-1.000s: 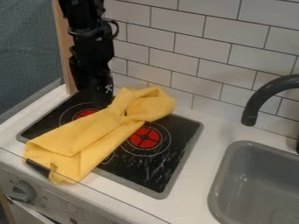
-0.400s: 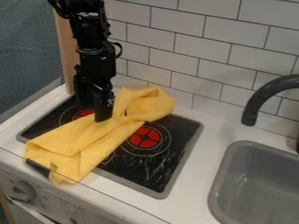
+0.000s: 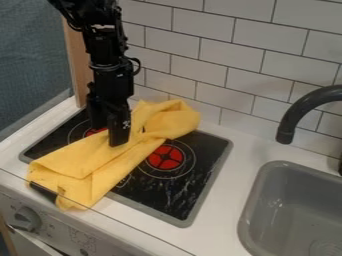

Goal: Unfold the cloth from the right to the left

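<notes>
At the near front, eight o'clock by the view, a grey knob (image 3: 25, 219). Just past it, the folded end of the yellow cloth (image 3: 83, 165), overhanging the near edge of the black hob (image 3: 170, 202). Hob sits on the white bench (image 3: 220, 205), sink (image 3: 267, 205) off to four o'clock. Cloth lies aslant, long axis eight to two, bunched and pinched toward its two o'clock end; loose folds on the long part. Gripper (image 3: 109, 137) points down over the cloth's ten o'clock edge, about midway along: fingers parted, nothing held. Contact with cloth: cannot tell. From there most of the flat cloth runs off toward seven, the bunch toward two. Judged step: finding a grip on a fold. Next move likely turns on catching the top layer alone, then drawing it toward nine; both layers could drag together. Farthest back, tiled wall (image 3: 247, 75).
</notes>
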`<state>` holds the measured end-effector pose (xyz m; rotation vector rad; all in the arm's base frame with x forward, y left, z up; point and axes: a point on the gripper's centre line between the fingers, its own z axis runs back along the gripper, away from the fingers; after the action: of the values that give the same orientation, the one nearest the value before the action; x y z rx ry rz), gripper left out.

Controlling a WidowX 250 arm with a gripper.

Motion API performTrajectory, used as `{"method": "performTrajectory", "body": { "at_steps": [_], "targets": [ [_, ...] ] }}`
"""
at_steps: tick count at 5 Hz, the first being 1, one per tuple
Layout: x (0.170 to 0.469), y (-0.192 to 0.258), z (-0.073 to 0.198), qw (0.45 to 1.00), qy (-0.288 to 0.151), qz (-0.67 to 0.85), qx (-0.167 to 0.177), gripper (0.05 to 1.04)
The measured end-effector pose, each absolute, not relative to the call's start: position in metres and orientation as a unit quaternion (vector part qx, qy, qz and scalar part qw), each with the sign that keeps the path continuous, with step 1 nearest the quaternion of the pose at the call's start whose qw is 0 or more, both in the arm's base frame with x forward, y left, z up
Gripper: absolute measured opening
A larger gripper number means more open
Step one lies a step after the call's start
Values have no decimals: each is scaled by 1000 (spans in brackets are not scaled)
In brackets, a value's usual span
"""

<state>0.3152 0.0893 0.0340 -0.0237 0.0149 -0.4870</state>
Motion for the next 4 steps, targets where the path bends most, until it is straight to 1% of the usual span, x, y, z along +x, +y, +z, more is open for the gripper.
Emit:
{"method": "performTrajectory", "body": {
  "at_steps": [1,3,4],
  "targets": [
    [316,86,33,969,7,-249,-10,934],
    [320,85,31,968,-5,-250,-7,322],
    [320,84,30,968,-7,-251,-8,130]
  ]
}}
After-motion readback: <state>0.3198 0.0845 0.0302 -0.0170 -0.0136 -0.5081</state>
